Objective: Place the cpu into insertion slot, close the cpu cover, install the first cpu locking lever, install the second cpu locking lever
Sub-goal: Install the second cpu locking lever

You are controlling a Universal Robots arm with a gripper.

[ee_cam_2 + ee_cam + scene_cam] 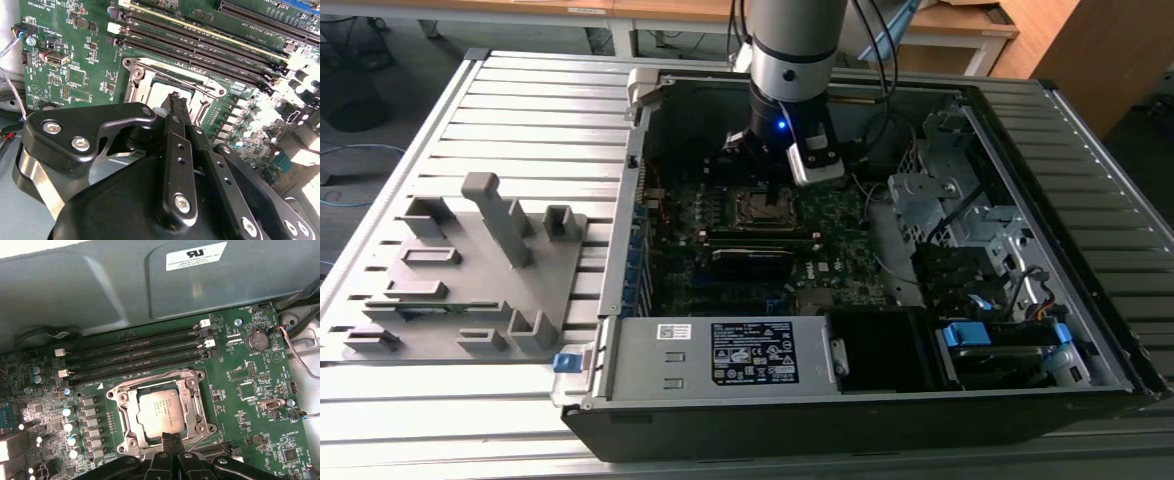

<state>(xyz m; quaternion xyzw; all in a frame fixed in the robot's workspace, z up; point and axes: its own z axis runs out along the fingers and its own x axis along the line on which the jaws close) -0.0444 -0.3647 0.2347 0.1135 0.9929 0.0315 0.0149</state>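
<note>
Half done at best, judging from the socket (114,396); seeing the chip (159,410) lying flat inside that socket, grey top up; seeing the cover frame (131,412) folded down around the chip, resting on the socket's rim; noticing thin wire levers (150,378) running along the socket's sides, though not managing to tell whether hooked under their catches or merely lying there.

Finding the pincer (172,439) over the chip in the socket, fingertips pinched narrow, gripping nothing visible; possibly touching the chip there, but not being able to confirm it in both wrist views.

Risking, from here:
- slipping off a lever and sliding onto the green board (235,405) beside the socket, scraping the small parts there;
- pushing a lever too little sideways and missing its catch, letting the cover frame spring up off the chip;
- bearing on the cover frame instead of a lever, loading the chip unevenly against the socket's contacts;
- latching the levers in the wrong order, leaving one side of the socket unclamped;
- snagging the loose cables (887,60) beyond the socket with the arm (790,60).
</note>
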